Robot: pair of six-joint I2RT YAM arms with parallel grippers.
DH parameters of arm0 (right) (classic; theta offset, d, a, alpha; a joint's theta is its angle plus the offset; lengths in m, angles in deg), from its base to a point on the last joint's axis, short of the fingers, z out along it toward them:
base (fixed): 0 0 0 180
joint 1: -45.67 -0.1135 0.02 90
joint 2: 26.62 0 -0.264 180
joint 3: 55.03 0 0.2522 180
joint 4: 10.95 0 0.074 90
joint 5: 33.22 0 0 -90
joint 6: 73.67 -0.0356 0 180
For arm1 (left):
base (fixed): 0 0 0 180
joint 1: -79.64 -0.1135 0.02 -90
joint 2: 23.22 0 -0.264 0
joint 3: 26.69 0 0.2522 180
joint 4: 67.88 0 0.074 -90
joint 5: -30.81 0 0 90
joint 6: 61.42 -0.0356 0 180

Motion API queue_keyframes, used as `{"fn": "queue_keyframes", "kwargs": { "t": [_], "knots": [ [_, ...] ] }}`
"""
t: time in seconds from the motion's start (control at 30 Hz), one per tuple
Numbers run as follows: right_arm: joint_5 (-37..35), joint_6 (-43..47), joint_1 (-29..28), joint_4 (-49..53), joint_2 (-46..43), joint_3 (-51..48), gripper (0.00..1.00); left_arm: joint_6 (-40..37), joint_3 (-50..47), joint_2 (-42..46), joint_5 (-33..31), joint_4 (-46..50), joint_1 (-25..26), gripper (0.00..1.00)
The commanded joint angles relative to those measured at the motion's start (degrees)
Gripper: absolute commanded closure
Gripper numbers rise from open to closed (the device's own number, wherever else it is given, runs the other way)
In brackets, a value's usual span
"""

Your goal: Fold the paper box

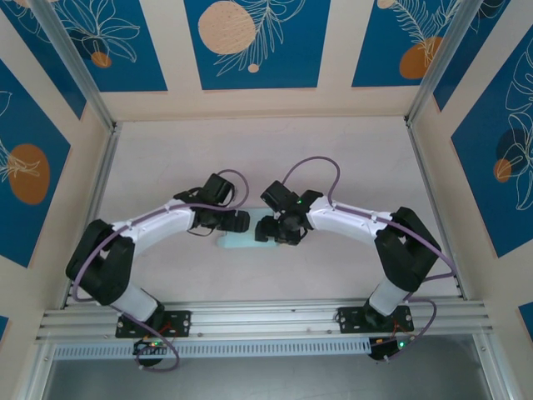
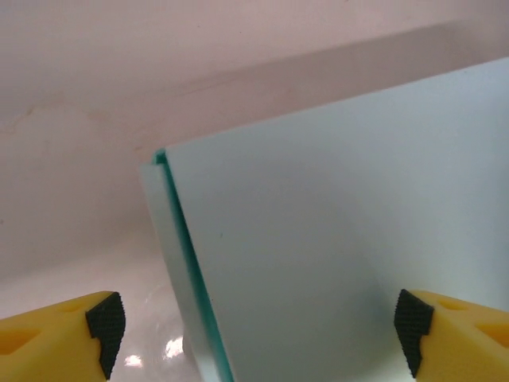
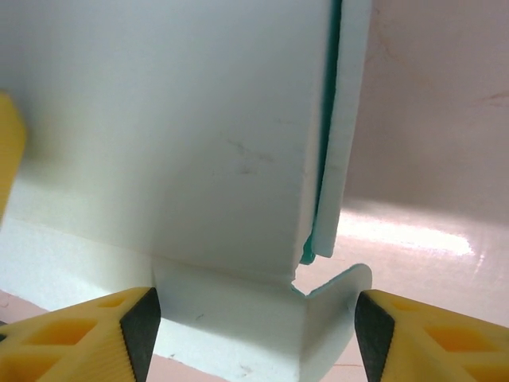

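Scene: two robot arms meet mid tabletop, seen from above.
Task item: paper box, pale mint thin card, partly folded; lies on the tabletop at centre, btwn and just below both arm tips.
L arm: left gripper spread wide, holding nothing. Its wrist view shows a raised box panel w/ a doubled edge standing btwn the black pads.
R arm: right gripper also spread wide, holding nothing. Its wrist view shows a small curled flap low btwn the fingers, under a tall panel w/ a seam on its right side.
Stage (judgement): mid-fold; panels are up but the flap looks untucked.
Risk 1: closing hard on thin card could crease or crush a panel.
Risk 2: nothing is pinning the box, so a push from one side may slide or tip it.
Risk 3: the curled flap may buckle outward instead of tucking in if met off-angle.
Risk 4: arms are v. close, so the fingers could bump each other.
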Motion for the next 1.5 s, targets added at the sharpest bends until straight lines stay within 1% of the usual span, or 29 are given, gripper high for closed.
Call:
{"fn": "queue_keyframes", "kwargs": {
  "t": [0.0,0.27,0.57,0.7,0.9,1.07,1.17,1.3,1.43,1.47],
  "knots": [
    [0.56,3.26,0.27,2.73,2.16,2.66,0.31,0.31,2.22,-2.4,-1.25,0.28,-0.6,0.14],
    [1.69,5.75,0.35,3.65,3.33,4.47,0.31,0.64,2.28,-2.76,-0.99,0.14,-0.66,0.15],
    [7.49,3.77,1.22,0.18,3.39,1.31,0.35,2.45,2.15,-4.38,-0.46,-0.62,-0.66,0.31],
    [10.32,2.78,1.62,-2.45,3.25,-0.94,0.39,3.53,1.84,-5.18,-0.04,-1.08,-0.73,0.35],
    [11.59,1.63,1.83,-4.54,3.7,-1.7,0.41,5.62,0.41,-5.61,0.98,-2.88,-0.69,0.41],
    [14.0,-0.05,2.2,-8.07,4.03,-2.64,0.45,6.38,-0.1,-5.62,1.56,-3.39,-0.71,0.43],
    [12.97,-0.45,2.2,-7.85,4.0,-2.64,0.46,6.4,0.04,-5.71,1.52,-3.3,-0.74,0.44],
    [7.67,-0.15,2.07,-3.86,3.78,-1.57,0.46,6.38,0.12,-5.31,1.12,-3.11,-0.75,0.44],
    [3.59,1.24,1.65,-0.67,4.23,0.11,0.48,6.03,0.55,-4.83,1.12,-2.51,-0.67,0.44],
    [3.5,1.39,1.8,-0.66,4.42,0.21,0.51,5.82,0.88,-4.66,1.12,-2.17,-0.68,0.43]
  ]
}}
